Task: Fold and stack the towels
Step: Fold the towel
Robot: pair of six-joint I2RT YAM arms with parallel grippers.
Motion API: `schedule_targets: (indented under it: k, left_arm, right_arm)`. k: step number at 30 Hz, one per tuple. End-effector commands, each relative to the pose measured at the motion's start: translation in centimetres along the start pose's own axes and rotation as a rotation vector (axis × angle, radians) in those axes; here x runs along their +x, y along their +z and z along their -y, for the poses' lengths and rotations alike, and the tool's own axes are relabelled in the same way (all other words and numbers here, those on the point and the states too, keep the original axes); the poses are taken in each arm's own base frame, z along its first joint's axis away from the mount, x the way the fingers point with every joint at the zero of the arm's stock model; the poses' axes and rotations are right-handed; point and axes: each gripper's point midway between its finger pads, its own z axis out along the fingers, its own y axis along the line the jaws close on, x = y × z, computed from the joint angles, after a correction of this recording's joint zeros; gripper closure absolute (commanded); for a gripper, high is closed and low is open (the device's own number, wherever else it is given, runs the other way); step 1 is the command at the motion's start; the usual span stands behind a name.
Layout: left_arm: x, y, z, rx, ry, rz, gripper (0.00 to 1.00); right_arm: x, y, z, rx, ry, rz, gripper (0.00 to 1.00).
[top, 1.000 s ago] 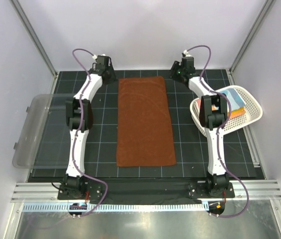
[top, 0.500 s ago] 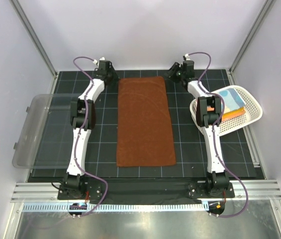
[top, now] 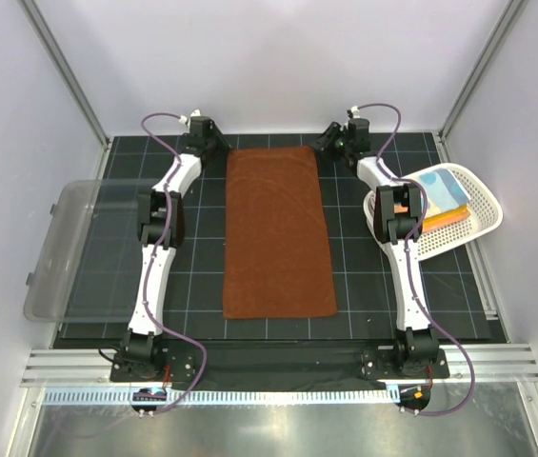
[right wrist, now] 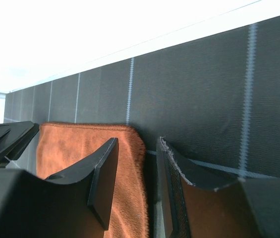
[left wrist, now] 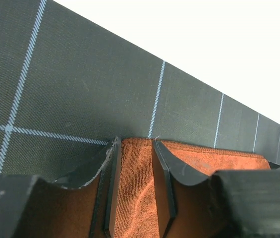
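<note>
**both grippers at the far corners of the rust-brown towel [top: 278, 233]**

on your left, the clear plastic bin [top: 64, 249] overhangs the edge of the black grid mat [top: 192, 286]. the left gripper [left wrist: 135, 142] sits at the towel's far-left corner, jaws apart, with a strip of flat cloth between them, unpinched. the towel lies flat, lengthwise along the mat's middle. the right gripper [right wrist: 138, 141] sits at the far-right corner, jaws apart, one finger over cloth and the other over bare mat. farther right, the white perforated basket [top: 483, 205] holds a light blue towel [top: 440, 186] and a yellow-orange towel [top: 451, 215].
</note>
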Motion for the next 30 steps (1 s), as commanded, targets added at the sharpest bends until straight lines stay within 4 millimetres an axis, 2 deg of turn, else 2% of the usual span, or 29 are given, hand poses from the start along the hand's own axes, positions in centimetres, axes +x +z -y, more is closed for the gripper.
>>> schedule_targets:
  k: [1, 6, 10, 13, 14, 17, 20, 23, 24, 25, 27, 28, 30]
  left_arm:
    - [1.1, 0.6, 0.1, 0.021, -0.007, -0.025, 0.65]
    - [1.3, 0.6, 0.1, 0.022, -0.008, -0.031, 0.72]
    - [1.5, 0.8, 0.0, 0.030, -0.012, -0.038, 0.87]
    - [1.5, 0.8, 0.0, 0.032, -0.010, -0.036, 1.00]
    - [1.2, 0.6, 0.4, 0.039, -0.006, -0.031, 1.00]
    - [0.1, 0.0, 1.3, 0.069, 0.006, -0.009, 1.00]
    - [-2.5, -1.8, 4.1, 0.140, 0.032, 0.044, 1.00]
    - [-3.5, -2.9, 4.8, 0.153, 0.077, 0.062, 1.00]
    - [-4.5, -3.9, 5.5, 0.160, 0.089, 0.084, 1.00]
    - [-4.3, -4.2, 5.2, 0.148, 0.093, 0.081, 1.00]
    - [-5.7, -5.7, 6.5, 0.169, 0.109, 0.122, 1.00]
    - [-5.3, -5.7, 5.9, 0.155, 0.110, 0.118, 1.00]
    - [-6.3, -6.8, 6.9, 0.175, 0.115, 0.147, 1.00]
  right_arm:
    - [0.9, 0.7, -1.8, -0.051, -0.008, -0.014, 0.57]
    - [1.0, 0.9, -2.2, -0.066, 0.004, -0.013, 0.57]
    - [1.0, 1.0, -2.1, -0.066, 0.001, -0.008, 0.59]
    - [0.6, 0.9, -2.2, -0.069, -0.005, 0.005, 0.70]
    - [0.5, 0.9, -2.4, -0.074, -0.009, 0.008, 0.79]
    - [-0.6, 0.6, -3.4, -0.103, -0.042, 0.034, 0.90]
    - [-2.3, 0.0, -4.8, -0.130, -0.079, 0.073, 0.97]
    - [-4.1, -1.3, -6.0, -0.160, -0.101, 0.105, 0.99]
    - [-4.8, -1.7, -6.3, -0.169, -0.111, 0.119, 0.99]
    - [-5.3, -2.4, -7.0, -0.178, -0.121, 0.126, 0.99]
    - [-5.9, -3.0, -7.5, -0.191, -0.142, 0.137, 0.99]
    - [-5.9, -3.4, -7.7, -0.196, -0.144, 0.136, 0.99]
    - [-5.6, -3.7, -8.2, -0.218, -0.150, 0.120, 0.99]
